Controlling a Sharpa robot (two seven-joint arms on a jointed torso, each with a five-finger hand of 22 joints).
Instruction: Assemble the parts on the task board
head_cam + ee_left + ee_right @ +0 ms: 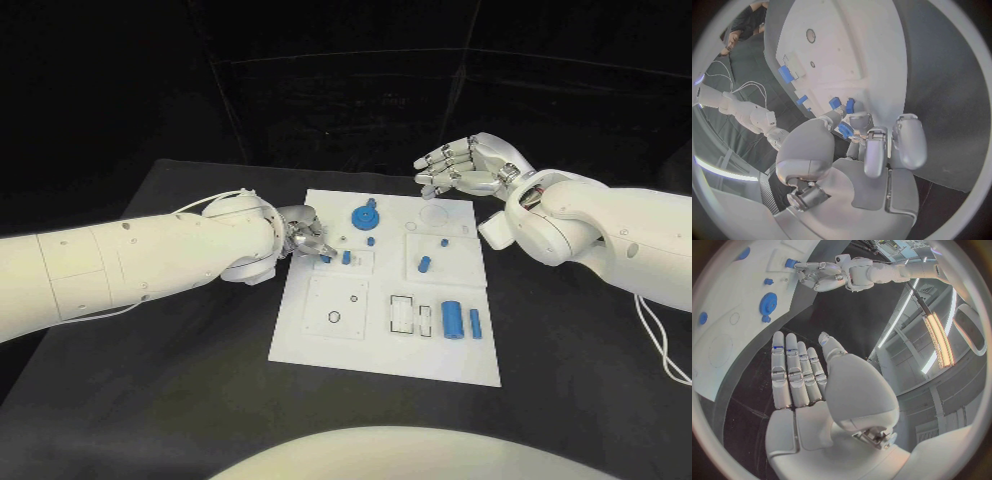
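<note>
One small blue part (346, 257) half hidden under left hand (304, 238) fingers (877, 150)

The left hand (303, 236) covers the upper left corner of the task board (320, 338), so the small blue part (348, 258) at its fingertips is half hidden, and whether the fingers grip it cannot be told.

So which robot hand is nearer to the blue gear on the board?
The left robot hand, close beside the blue gear at the board's edge. The right robot hand hovers farther away, past the board's far edge.
</note>
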